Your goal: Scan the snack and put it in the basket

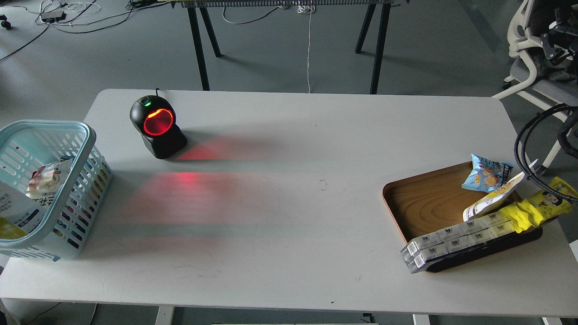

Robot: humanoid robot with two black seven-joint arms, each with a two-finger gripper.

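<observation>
The snack (493,197) is a small pouch with a white upper part and a yellow lower end, showing a dark text block near its lower tip. It lies tilted on the far right side of the surface, leaning among other packets, its top toward the upper right. The basket (83,135) is light blue plastic with slotted sides and a thick rounded rim. It stands at the far left edge of the surface, well apart from the snack, and already holds some packaged items.
</observation>
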